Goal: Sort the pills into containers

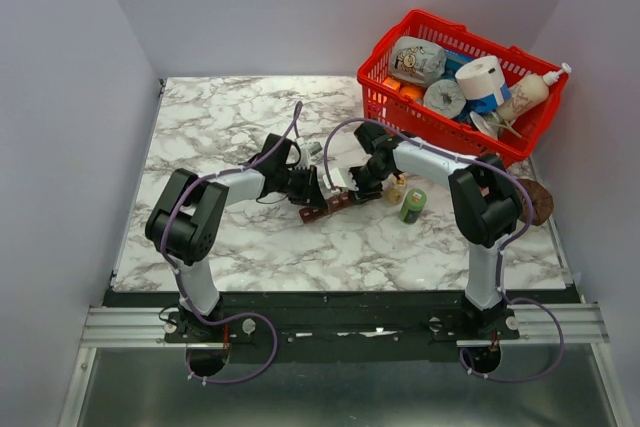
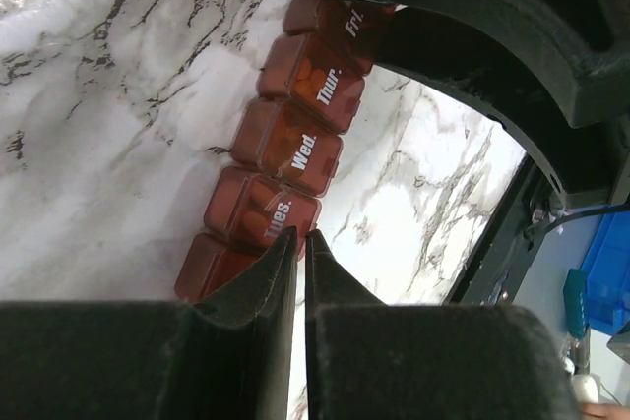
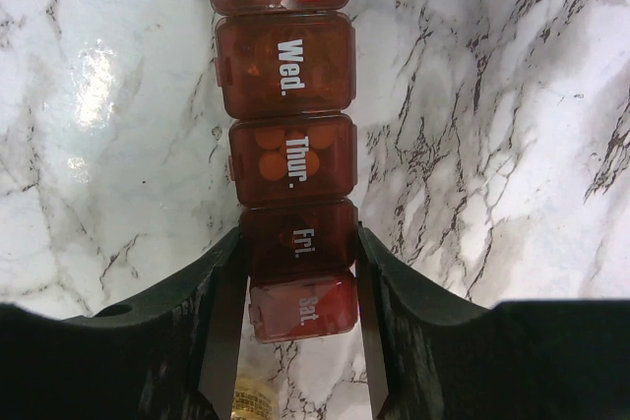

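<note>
Black fingers [image 3: 212, 312] of the right end effector [image 3: 299, 243] fill the foreground of the right wrist view. They press against both long sides of the pill-organiser strip [image 3: 290, 76] at its "Fri." cell, so this end effector is clamped on the strip. The reddish-brown strip lies flat on the marble tabletop [image 3: 108, 95], and round orange pills [image 3: 271, 164] show through the "Thur." lid.

In the left wrist view the left end effector [image 2: 299, 241] has its fingers together with only a thin slit between them. Its tips sit at the edge of the "Tues." cell of the strip [image 2: 295, 140]; whether they pinch anything there I cannot tell.

From above, the strip [image 1: 326, 208] lies slanted near the middle of the tabletop [image 1: 230, 127]. The left end effector [image 1: 308, 187] is at its near-left part and the right end effector [image 1: 350, 182] at its far-right end. Just to the right stand a small amber bottle [image 1: 397, 190] and a green bottle [image 1: 413, 205]. A red basket [image 1: 400, 112] of assorted items sits at the far right corner.
</note>
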Available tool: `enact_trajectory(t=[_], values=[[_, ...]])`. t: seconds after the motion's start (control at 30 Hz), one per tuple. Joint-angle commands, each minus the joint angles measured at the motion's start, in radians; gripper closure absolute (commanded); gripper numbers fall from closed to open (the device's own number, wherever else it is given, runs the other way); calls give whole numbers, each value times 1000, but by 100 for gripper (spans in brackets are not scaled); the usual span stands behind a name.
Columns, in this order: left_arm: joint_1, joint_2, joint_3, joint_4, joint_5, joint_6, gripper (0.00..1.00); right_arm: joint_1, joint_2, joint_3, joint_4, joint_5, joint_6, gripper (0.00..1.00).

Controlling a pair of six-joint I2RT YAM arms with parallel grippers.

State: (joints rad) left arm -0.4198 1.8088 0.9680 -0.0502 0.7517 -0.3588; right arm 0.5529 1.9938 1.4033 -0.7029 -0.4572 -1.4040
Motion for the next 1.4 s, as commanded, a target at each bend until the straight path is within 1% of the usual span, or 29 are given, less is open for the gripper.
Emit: enact_trajectory(t=[0.0,0.17,0.27,0.47,0.73,0.83,1.07,1.37], values=[[-17,-11,11,-31,-37,9,85,12,31,20,8,28,13,50],[-25,6,17,-19,-32,-11,86,13,34,23,9,31,17,51],[-28,18,21,-36,-54,-17,87,13,36,25,11,32,20,51],[-30,43,31,-126,-173,-12,92,15,40,28,11,38,26,52],[-33,78,21,-154,-279,-20,94,15,45,26,11,46,30,52],[-40,87,32,-178,-325,-6,97,16,45,28,13,51,31,52],[-68,106,18,-212,-399,20,98,15,48,33,16,54,39,52],[-80,103,-23,-186,-391,23,98,16,56,37,20,61,50,53]])
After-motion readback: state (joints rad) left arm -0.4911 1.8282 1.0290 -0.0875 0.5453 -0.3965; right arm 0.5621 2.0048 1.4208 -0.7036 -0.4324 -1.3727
